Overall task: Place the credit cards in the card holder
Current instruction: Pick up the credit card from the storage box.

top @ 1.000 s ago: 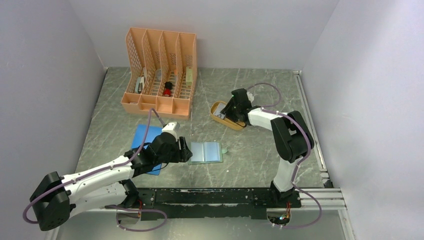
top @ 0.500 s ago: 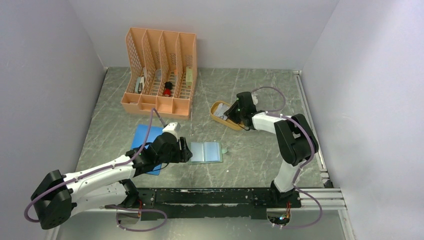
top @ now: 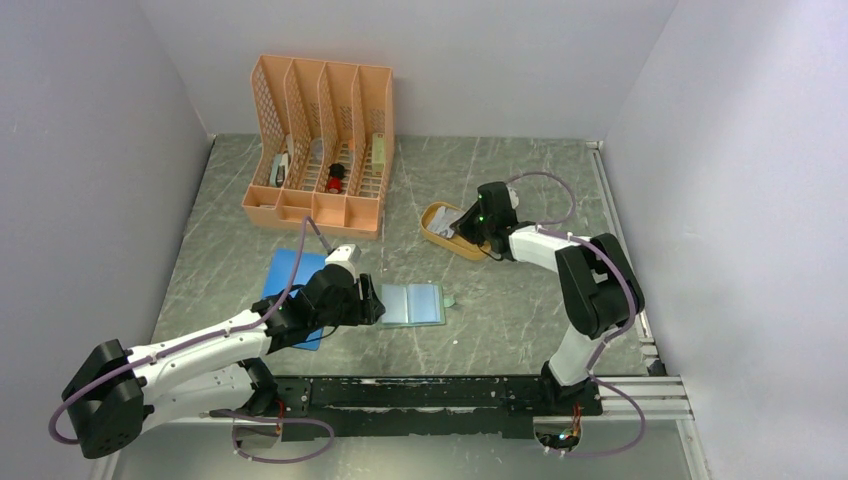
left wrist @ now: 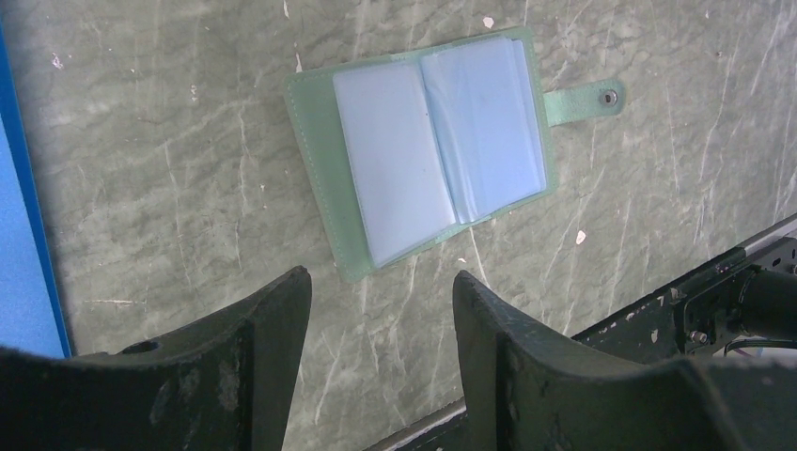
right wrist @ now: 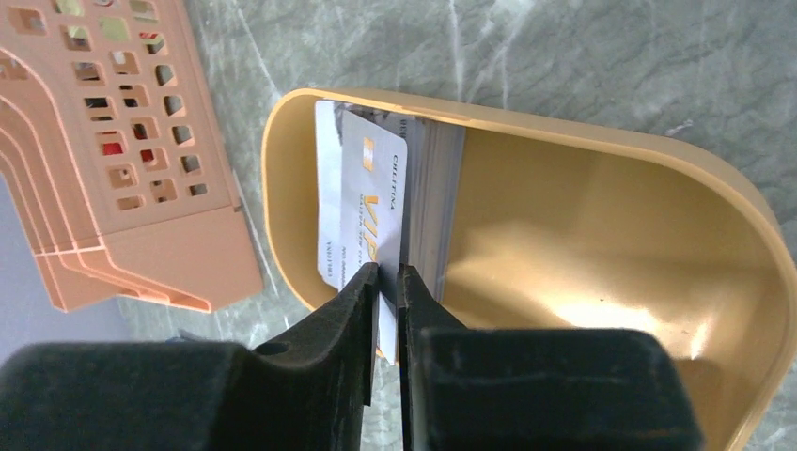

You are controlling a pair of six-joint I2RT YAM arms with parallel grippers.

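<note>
Card holder [top: 413, 304] lies open flat on the tabletop [top: 520, 300], pale blue clear pockets up. Its snap tab [left wrist: 583, 99] sticks out from the edge away from the left arm.

Left hand [top: 366, 304] sits just left of the card holder. In the left wrist view its fingers [left wrist: 273, 329] are spread wide with nothing between them. The card holder's [left wrist: 423, 160] nearest corner lies just ahead of the gap. Touching or apart: apart.

Blue pad [top: 290, 275] lies left of the card holder, on the far side of the left hand.

Mustard-yellow oval tray [top: 445, 240] rests beyond and to the right of the card holder, well apart from it. The credit cards [right wrist: 432, 188] are stacked at one end of the tray [right wrist: 601, 141].

Right hand [top: 472, 226] is at that tray. Right wrist view: the fingers are drawn almost together, pinching the lower edge of the top credit card [right wrist: 362, 202]. That card is pale, with gold print. Whether it is clear of the stack cannot be told.

Orange file organizer [top: 320, 145] stands far beyond the card holder, to its left, with small items in its slots.
</note>
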